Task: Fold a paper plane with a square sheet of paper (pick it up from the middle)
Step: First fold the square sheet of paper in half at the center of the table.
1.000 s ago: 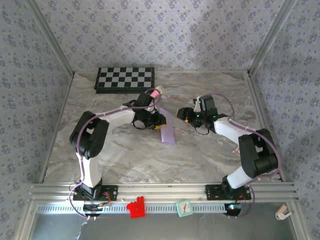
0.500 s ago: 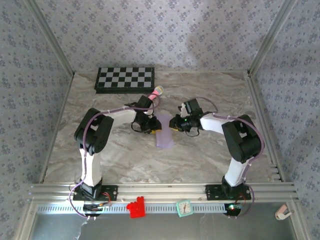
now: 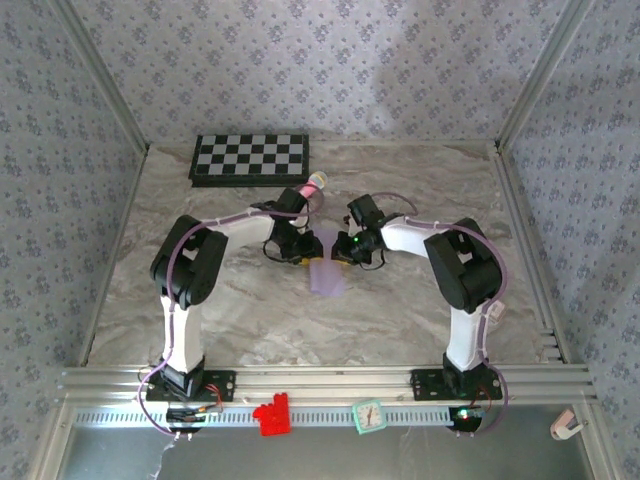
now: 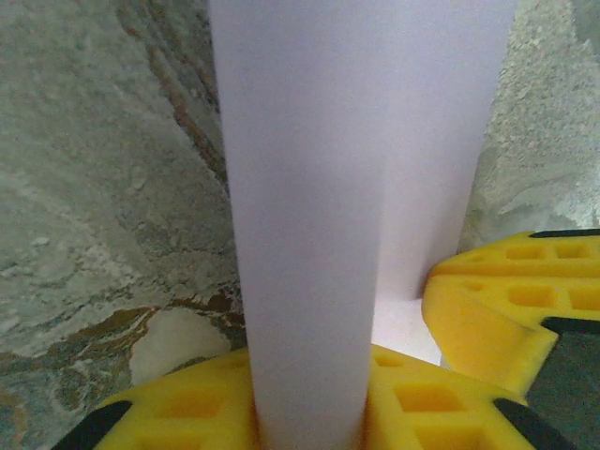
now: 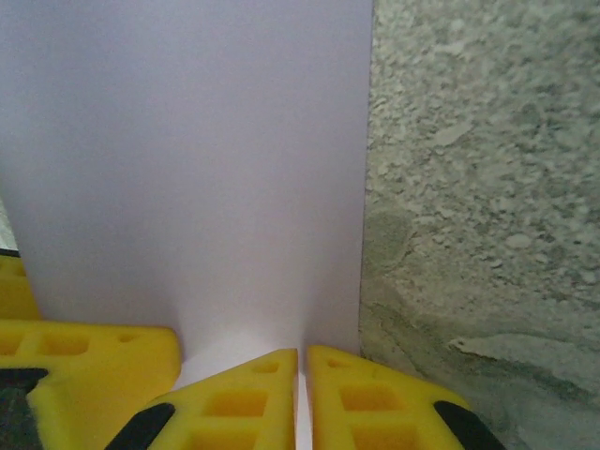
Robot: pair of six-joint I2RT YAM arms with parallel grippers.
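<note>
The square sheet of paper [image 3: 327, 275], pale lavender and folded into a narrow band, lies between both grippers at the table's middle, its lower end on the marble. My left gripper [image 3: 303, 255] is on its left side. In the left wrist view a raised fold of the paper [image 4: 309, 187] runs up from between that gripper's [image 4: 309, 412] yellow fingers [image 4: 178, 403], which are shut on it. My right gripper [image 3: 343, 255] holds the opposite side. In the right wrist view its [image 5: 302, 375] fingers [image 5: 375, 394] are pressed together on the edge of the paper [image 5: 187, 169].
A black-and-white checkered board [image 3: 250, 158] lies at the back left. A pink toy microphone [image 3: 312, 185] rests just behind the left gripper. A red block [image 3: 270, 413] and a green clock [image 3: 368, 416] sit on the front rail. Patterned walls enclose the table.
My right gripper has swung left to the paper and shut on its edge. The left gripper has shifted slightly, and the paper now lies straighter between the two.
</note>
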